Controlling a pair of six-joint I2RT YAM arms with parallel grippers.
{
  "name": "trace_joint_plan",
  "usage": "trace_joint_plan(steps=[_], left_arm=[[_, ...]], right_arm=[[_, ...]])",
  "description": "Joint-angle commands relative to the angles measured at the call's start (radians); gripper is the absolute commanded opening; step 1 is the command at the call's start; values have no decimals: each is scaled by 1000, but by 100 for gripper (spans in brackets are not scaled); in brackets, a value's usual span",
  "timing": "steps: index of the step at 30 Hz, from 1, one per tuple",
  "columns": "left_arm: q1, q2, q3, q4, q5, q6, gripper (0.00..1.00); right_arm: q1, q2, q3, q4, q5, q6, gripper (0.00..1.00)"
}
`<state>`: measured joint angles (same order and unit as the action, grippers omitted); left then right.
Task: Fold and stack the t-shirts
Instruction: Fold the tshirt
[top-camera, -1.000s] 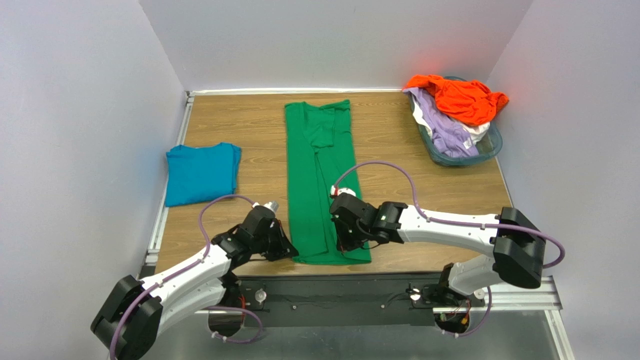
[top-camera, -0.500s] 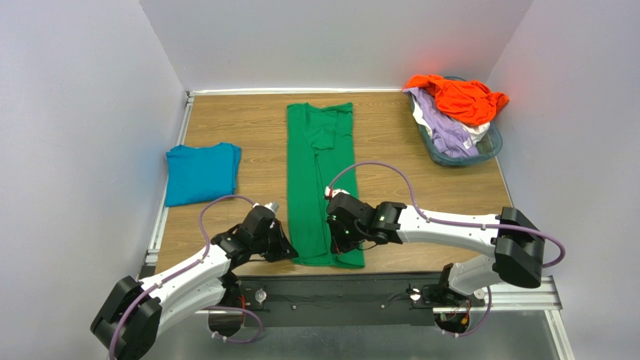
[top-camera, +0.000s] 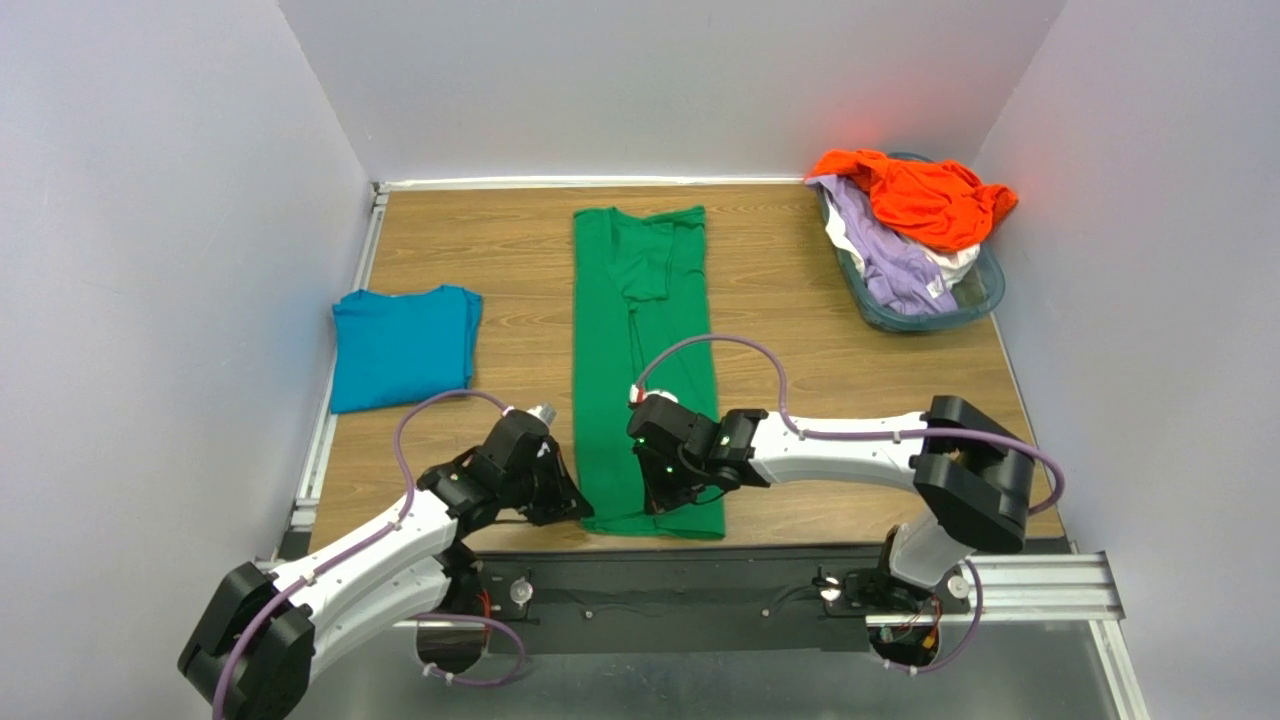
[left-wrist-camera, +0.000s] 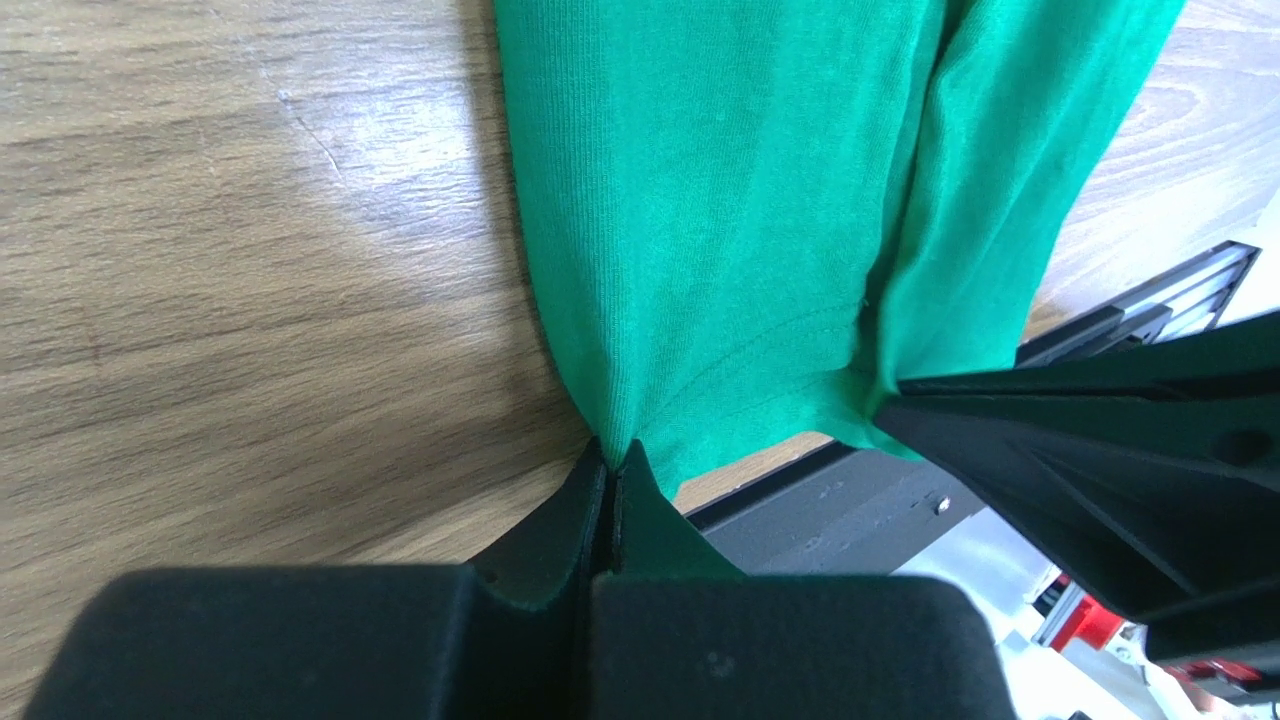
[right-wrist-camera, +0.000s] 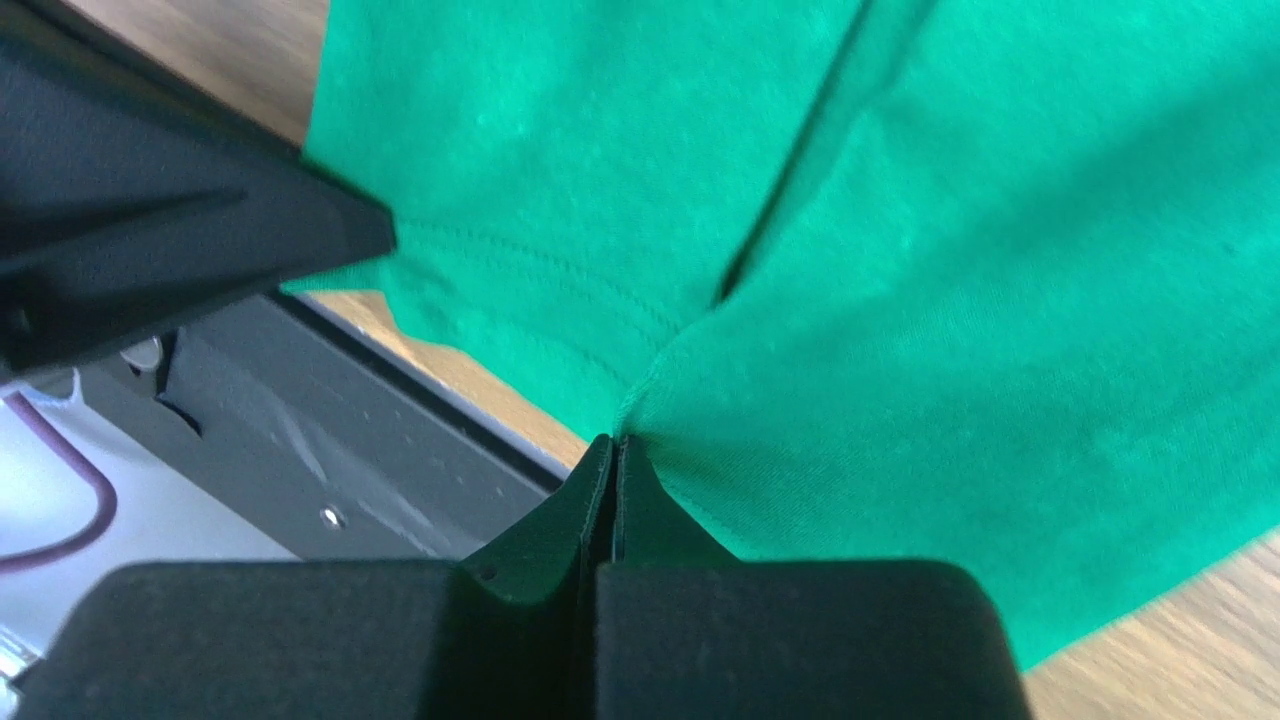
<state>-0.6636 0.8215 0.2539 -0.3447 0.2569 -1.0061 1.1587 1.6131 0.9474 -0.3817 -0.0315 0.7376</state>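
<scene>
Top view, clock centred on the wooden table (top-camera: 496, 255), 12 at the far wall

- Green t-shirt (top-camera: 643, 360): bright green, plain, folded lengthwise into a long narrow strip running 12 to 6 down the middle. A sleeve is tucked in at the 12 end, and a long crease runs down the length. The hem at the 6 end is puckered and reaches the table's near edge
- Left gripper (left-wrist-camera: 609, 458): fingers pressed together, pinching the hem's corner on the 7 o'clock side. The cloth gathers into a small peak at the tips
- Right gripper (right-wrist-camera: 613, 450): fingers likewise pressed tight on the same hem, where two overlapping layers meet at the crease. The stitched hemline is visible just beside the tips
- The two grippers sit near each other at 6, each one's dark body showing in the other's wrist view
- Teal-blue t-shirt (top-camera: 401, 347): folded into a flat, rough square at 9, well apart from the green one
- Basket (top-camera: 977, 296): clear bluish plastic, at 2. An orange t-shirt (top-camera: 920, 195) is heaped on top and spills over the rim, with a lavender t-shirt (top-camera: 887, 258) and a white t-shirt (top-camera: 953, 263) crumpled beneath it
</scene>
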Motion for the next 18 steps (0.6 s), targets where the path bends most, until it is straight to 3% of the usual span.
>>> trace_joint_plan(steps=[1, 3, 10, 13, 14, 15, 18], left_arm=[[-7, -25, 24, -37, -16, 0, 0], [-7, -25, 24, -37, -18, 1, 0], [-5, -28, 22, -43, -18, 1, 0], [-7, -30, 22, -48, -19, 0, 0], [-7, -30, 22, -50, -19, 0, 0], [-7, -27, 22, -48, -21, -2, 0], [-5, -21, 22, -45, -24, -3, 0]], right_arm=[[10, 40, 19, 73, 4, 36, 8], [10, 59, 21, 73, 5, 39, 14], [10, -1, -4, 69, -45, 22, 59], [10, -70, -24, 67, -57, 19, 68], [10, -88, -27, 66, -56, 16, 78], [10, -103, -36, 63, -53, 11, 96], [10, -174, -59, 35, 27, 43, 100]])
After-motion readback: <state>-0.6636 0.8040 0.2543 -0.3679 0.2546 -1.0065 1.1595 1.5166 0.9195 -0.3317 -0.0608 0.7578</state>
